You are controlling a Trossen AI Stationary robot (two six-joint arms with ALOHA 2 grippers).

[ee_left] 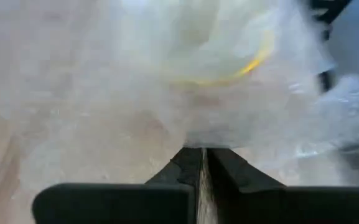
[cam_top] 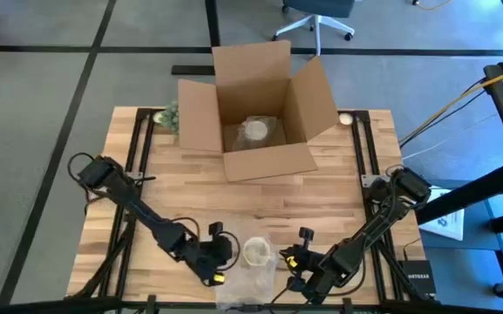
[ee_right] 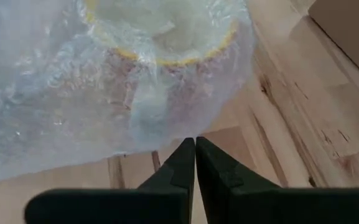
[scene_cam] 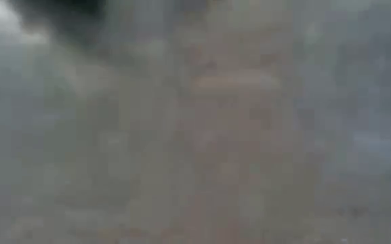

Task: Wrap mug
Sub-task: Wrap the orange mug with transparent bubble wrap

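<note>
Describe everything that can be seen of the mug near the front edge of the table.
The mug stands upright at the near edge of the wooden table, between the two grippers. It looks pale, with a yellow rim, and something pale and crumpled fills its opening. Clear bubble wrap lies under it and drapes over its side. The left gripper and the right gripper are each close beside it, jaws shut; neither clearly touches the mug itself.
</note>
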